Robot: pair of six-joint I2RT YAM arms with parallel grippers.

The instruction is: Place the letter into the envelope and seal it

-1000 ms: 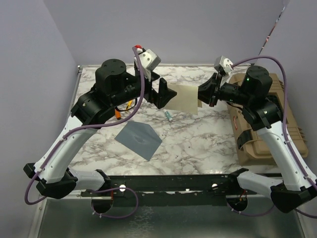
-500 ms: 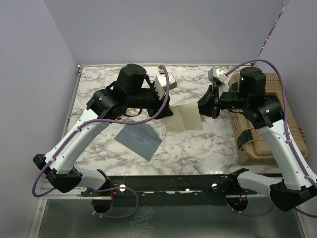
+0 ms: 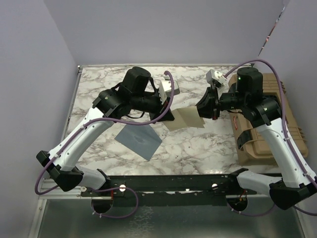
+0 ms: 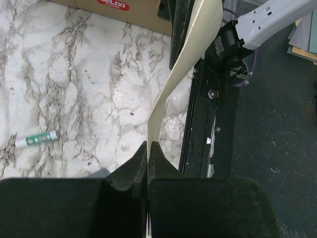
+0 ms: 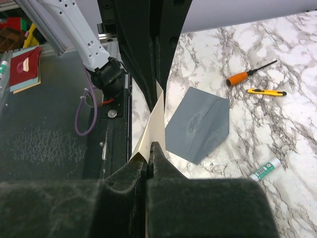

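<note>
**Overhead view.** The letter (image 3: 187,119) is hanging in the air above the marble counter (image 3: 198,146), spanning the gap between the two arms. The left pincer (image 3: 170,117) is pinching its left edge and the right pincer (image 3: 200,111) its right edge. The envelope (image 3: 139,139) is lying flat on the counter, nearer the arm bases and left of the letter, apart from it.

**Left wrist view.** The left pincer's jaws are pressing fully together on the card's edge. The letter is bowing in a long curve toward the other arm. A glue stick (image 4: 34,139) is lying well off to the side.

**Right wrist view.** The right pincer is clamping the opposite edge, jaws tight on the paper. Below, the envelope's triangular flap appears to be folded out. A screwdriver (image 5: 250,73) and a utility knife (image 5: 267,91) are lying beyond it.

**Assessment.** This is reading as a two-handed re-grip. With both ends held, the arms should be moving together or one should be letting go first, as the bow suggests the card is at risk of creasing. The letter then needs carrying low and square to the envelope's mouth.
</note>
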